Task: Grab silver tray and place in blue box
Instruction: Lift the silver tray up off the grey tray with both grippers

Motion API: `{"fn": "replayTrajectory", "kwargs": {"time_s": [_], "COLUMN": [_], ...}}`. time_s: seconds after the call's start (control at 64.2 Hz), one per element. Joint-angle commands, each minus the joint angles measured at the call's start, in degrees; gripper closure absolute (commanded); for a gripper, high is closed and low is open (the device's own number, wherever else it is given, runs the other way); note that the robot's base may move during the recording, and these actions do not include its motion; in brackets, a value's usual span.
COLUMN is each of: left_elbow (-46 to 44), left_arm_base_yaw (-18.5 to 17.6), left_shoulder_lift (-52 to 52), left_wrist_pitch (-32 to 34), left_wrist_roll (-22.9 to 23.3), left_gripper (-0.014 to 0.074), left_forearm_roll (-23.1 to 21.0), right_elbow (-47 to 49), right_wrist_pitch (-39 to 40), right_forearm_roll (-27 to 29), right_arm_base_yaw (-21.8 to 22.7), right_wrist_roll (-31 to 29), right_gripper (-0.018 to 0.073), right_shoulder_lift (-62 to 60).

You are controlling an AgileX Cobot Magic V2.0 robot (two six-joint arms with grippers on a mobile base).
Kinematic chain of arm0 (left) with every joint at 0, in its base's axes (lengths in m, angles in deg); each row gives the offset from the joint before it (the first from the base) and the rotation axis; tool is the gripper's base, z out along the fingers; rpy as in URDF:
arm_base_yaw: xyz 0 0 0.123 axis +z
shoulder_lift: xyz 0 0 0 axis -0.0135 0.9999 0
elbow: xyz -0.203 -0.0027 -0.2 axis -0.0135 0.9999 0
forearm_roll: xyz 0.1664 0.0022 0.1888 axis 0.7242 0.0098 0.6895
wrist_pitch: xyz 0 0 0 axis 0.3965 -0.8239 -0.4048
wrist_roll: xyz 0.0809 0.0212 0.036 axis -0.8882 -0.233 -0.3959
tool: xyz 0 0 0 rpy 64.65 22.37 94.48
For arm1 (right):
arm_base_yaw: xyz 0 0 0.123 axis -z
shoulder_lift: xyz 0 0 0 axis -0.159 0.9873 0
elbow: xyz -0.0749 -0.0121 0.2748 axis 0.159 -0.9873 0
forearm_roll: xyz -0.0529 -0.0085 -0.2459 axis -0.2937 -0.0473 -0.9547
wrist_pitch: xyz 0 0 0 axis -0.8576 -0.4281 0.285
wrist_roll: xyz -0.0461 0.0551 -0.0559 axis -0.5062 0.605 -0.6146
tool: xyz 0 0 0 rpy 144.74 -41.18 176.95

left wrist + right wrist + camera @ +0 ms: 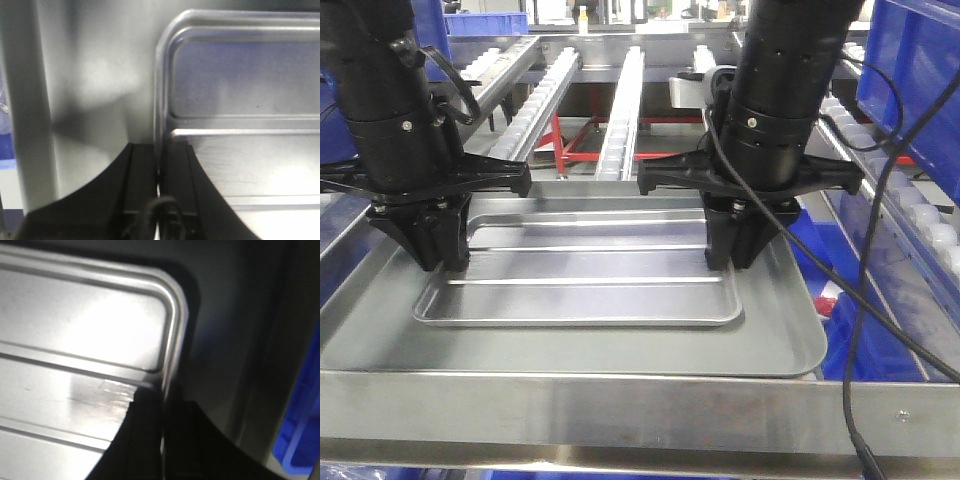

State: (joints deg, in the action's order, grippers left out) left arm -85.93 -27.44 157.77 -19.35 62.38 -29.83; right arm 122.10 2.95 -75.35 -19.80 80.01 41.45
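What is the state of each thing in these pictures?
Shiny silver rectangular metal tray: lying flat inside the larger tray, gripped at both ends.
Larger dull grey metal tray: carrying the silver tray.
Left black end effector: shut on the tray's left rim.
Right black end effector: shut on its right rim.

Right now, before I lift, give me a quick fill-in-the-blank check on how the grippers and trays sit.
1. The larger tray under the silver tray is a dull ____ colour.
2. The left gripper is shut on the silver tray's ____ rim.
3. The right gripper is shut on its ____ rim.
4. The number of grippers clamping the silver tray is ____.

Missing words: grey; left; right; two.
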Motion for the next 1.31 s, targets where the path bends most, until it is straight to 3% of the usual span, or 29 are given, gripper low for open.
{"fn": "replayTrajectory", "kwargs": {"time_s": [0.0,0.187,0.358,0.514,0.701,0.919,1.292], "left_elbow": [-2.35,-2.47,-2.47,-2.75,-5.32,-12.07,-14.8], "left_arm_base_yaw": [0.03,0.03,-0.31,-2.92,-9.92,-15.99,-16.79], "left_shoulder_lift": [-3.84,-10.43,-17.05,-20.57,-21.17,-21.17,-21.17], "left_wrist_pitch": [-1.08,-2.21,-4.29,-6.75,-14.04,-16.82,-16.57], "left_wrist_roll": [0.21,0.21,0.57,3.82,9.3,10.8,12.29], "left_gripper": [0.0694,0.0694,0.0694,0.0694,0.0694,0.0694,0.0694], "left_forearm_roll": [0.56,0.56,0.68,2.36,8.0,8.44,8.57], "right_elbow": [3.73,7.4,7.9,7.9,7.85,6.37,3.63], "right_wrist_pitch": [-2.17,-8.3,-11.6,-15.88,-21.08,-23.83,-24.3], "right_forearm_roll": [-1.17,-3.86,-7.7,-13.25,-13.49,-13.5,-13.54], "right_arm_base_yaw": [0.29,0.18,-0.1,-1.61,-3.18,-3.33,-3.33], "right_wrist_roll": [-0.77,-0.55,3.15,5.82,6.11,6.11,6.11], "right_gripper": [0.0501,0.0501,0.0501,0.0501,0.0501,0.0501,0.0501], "right_shoulder_lift": [-3.55,-7.23,-13.11,-18.15,-23.4,-26.3,-28.5]}}
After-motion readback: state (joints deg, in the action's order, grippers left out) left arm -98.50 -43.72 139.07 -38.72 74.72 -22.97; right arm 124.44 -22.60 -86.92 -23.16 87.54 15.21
